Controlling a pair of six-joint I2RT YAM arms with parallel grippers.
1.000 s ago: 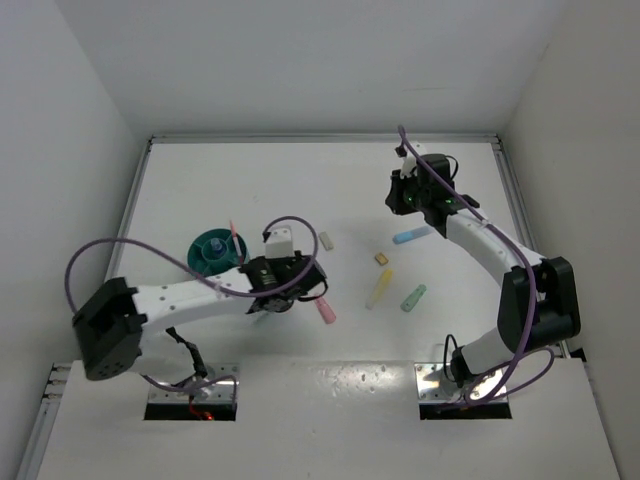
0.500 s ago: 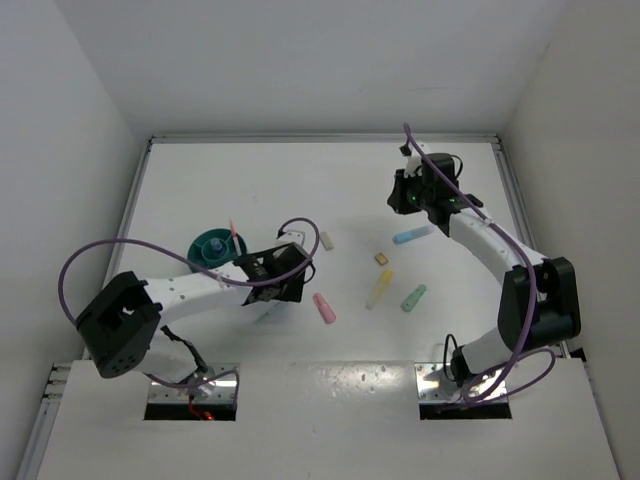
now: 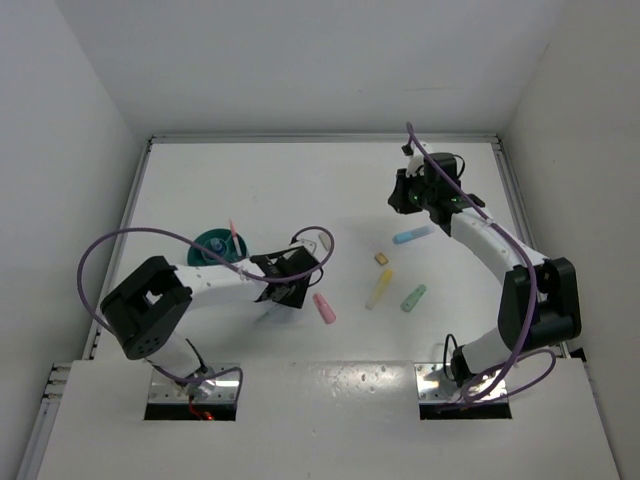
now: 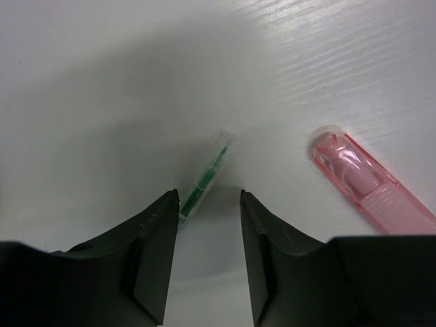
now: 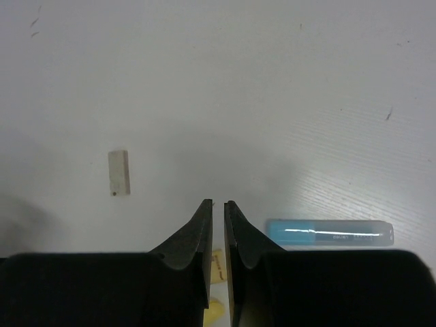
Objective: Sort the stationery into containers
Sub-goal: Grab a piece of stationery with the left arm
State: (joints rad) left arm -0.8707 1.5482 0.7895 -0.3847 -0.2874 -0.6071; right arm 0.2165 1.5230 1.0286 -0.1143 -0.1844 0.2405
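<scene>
Flanking the end of a thin clear green-cored pen (image 4: 204, 178) on matte white worktop (image 4: 102, 82), left tool (image 4: 209, 196) sits part-open, gripping nothing; translucent pink marker (image 4: 371, 187) beside. Right tool (image 5: 218, 204) pinched together, empty.

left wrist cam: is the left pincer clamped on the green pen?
No, the left pincer is open, with the green pen lying unclamped in the gap between its separated fingers.

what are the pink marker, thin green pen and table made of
Pink marker: translucent glossy plastic, likely; highlights glint on its cap and the tip shows through.
Green pen: clear plastic barrel, it seems, green core visible inside.
Table: white, satin, fine grain lines; painted wood or laminate, cannot tell which.
</scene>
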